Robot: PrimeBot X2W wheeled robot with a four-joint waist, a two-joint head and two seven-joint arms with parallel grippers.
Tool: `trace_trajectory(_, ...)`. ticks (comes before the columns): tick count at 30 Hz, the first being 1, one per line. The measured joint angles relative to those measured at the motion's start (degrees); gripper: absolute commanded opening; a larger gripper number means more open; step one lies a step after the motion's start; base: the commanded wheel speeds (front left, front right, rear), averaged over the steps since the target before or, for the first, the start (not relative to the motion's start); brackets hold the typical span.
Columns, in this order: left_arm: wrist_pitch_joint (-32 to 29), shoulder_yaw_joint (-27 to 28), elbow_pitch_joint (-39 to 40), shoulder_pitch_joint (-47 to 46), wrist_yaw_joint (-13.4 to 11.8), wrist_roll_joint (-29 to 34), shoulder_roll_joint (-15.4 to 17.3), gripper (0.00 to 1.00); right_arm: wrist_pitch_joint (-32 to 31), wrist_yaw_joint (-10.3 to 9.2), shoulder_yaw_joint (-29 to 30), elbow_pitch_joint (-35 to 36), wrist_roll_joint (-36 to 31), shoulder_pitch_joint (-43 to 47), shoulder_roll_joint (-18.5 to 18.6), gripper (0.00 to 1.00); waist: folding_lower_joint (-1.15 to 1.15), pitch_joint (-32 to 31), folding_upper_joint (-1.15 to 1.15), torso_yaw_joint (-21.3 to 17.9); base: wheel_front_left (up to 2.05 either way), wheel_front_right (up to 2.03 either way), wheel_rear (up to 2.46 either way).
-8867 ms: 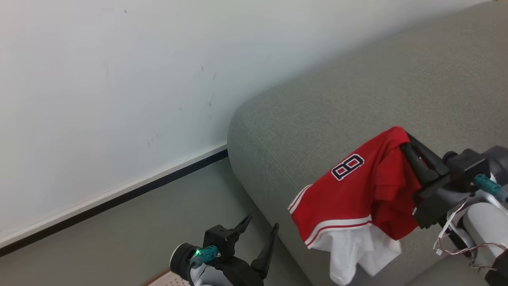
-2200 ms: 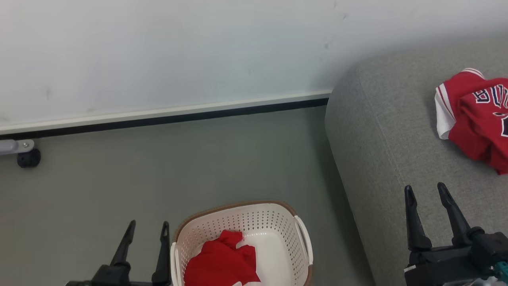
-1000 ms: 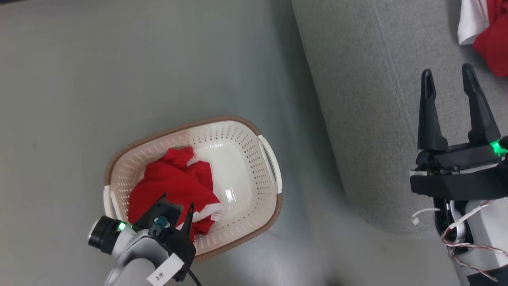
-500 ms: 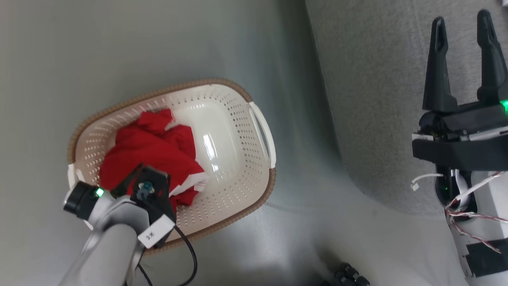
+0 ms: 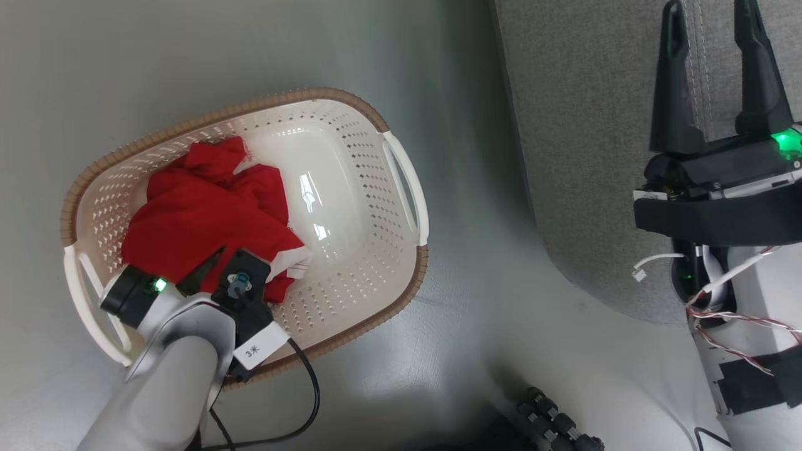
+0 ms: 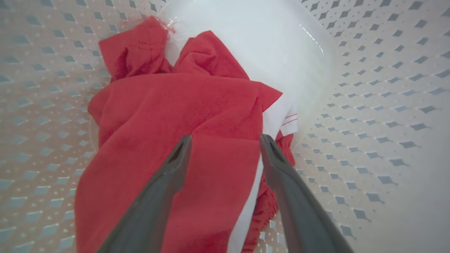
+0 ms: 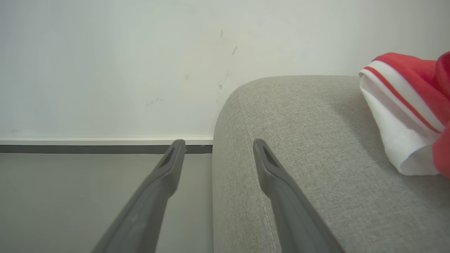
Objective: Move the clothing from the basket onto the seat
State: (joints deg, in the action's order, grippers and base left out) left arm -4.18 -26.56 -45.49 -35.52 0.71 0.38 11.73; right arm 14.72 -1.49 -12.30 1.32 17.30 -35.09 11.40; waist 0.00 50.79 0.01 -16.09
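Now the left jaws stand spread wide, gripping nothing, their two fingers [image 6: 177, 165] pointing down on either side of a ridge in the red clothing [image 6: 182, 102]; whether the tips touch the fabric I cannot tell. That clothing lies crumpled in the left half of the basket [image 5: 351, 106], which sits on the floor [image 5: 188, 44] left of the seat [image 5: 583, 156]. The right jaws are likewise spread and empty, held over the seat's near left edge, and another red-and-white garment [image 7: 400, 105] already lies further right on the seat. The risk, I judge, is a shallow pinch: closing on one thin fold could let the cloth slip out mid-lift. A trailing hem might also catch the rim and drag or tip the light basket, and pushing too deep would jam the tips on plastic.
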Motion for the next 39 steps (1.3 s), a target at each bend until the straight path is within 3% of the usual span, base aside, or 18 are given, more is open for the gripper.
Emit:
trace_trajectory(7, -2.4, -1.7, -3.0, -2.0, 0.3, 2.3, 0.8, 1.00, 0.0, 1.02, -1.3, -0.7, -0.3, -1.5, -1.8, 1.00, 0.00, 0.7, 0.00, -0.9, 0.00, 0.00, 0.00)
trace_trajectory(16, -5.3, -3.6, -6.1, -4.6, -1.7, 4.9, -0.8, 1.00, 0.0, 1.62, -1.8, -2.5, -0.8, -1.9, -3.2, 1.00, 0.00, 1.3, 0.00, -2.3, 0.00, 0.00, 0.00)
trace_trajectory(17, -5.7, -3.7, -6.4, -4.8, -1.9, 4.9, -0.9, 0.89, 0.0, 1.88, -1.8, -2.6, -0.8, -1.9, -3.4, 1.00, 0.00, 1.4, 0.00, -2.5, 0.00, 0.00, 0.00)
trace_trajectory(19, -6.3, -3.8, -7.2, -5.2, -2.3, 5.4, -1.0, 0.40, 0.0, 2.01, -1.8, -3.0, -0.9, -1.9, -3.7, 1.00, 0.00, 1.4, 0.00, -2.7, 0.00, 0.00, 0.00)
trace_trajectory(20, -6.5, -4.0, -7.5, -5.4, -2.5, 5.6, -0.9, 0.29, 0.0, 2.02, -1.8, -3.3, -1.0, -1.9, -3.8, 1.00, 0.00, 1.4, 0.00, -2.8, 0.00, 0.00, 0.00)
trace_trajectory(21, -6.8, -4.0, -7.8, -5.5, -2.7, 5.9, -0.9, 0.11, 0.0, 2.09, -1.8, -3.4, -1.2, -1.9, -3.9, 1.00, 0.00, 1.4, -0.01, -2.9, 0.00, 0.00, 0.00)
trace_trajectory(22, -6.9, -4.2, -8.1, -5.5, -2.7, 6.4, -0.9, 0.02, 0.0, 2.22, -1.8, -3.6, -1.3, -1.9, -4.0, 1.00, 0.00, 1.4, 0.00, -3.0, 0.00, 0.00, 0.00)
trace_trajectory(33, -7.2, -4.9, -9.9, -6.0, -3.7, 7.1, -1.0, 0.00, 0.0, 3.03, -0.9, -5.7, -1.8, -2.0, -4.7, 1.00, 0.00, 0.4, -0.01, -3.5, 0.00, 0.00, 0.00)
trace_trajectory(39, -3.0, -3.7, -9.4, -6.1, -3.8, 5.7, -3.3, 0.00, 0.0, 3.10, -0.2, -7.7, -2.2, -2.0, -5.0, 1.00, 0.00, -1.7, -0.01, -3.2, 0.00, 0.00, 0.00)
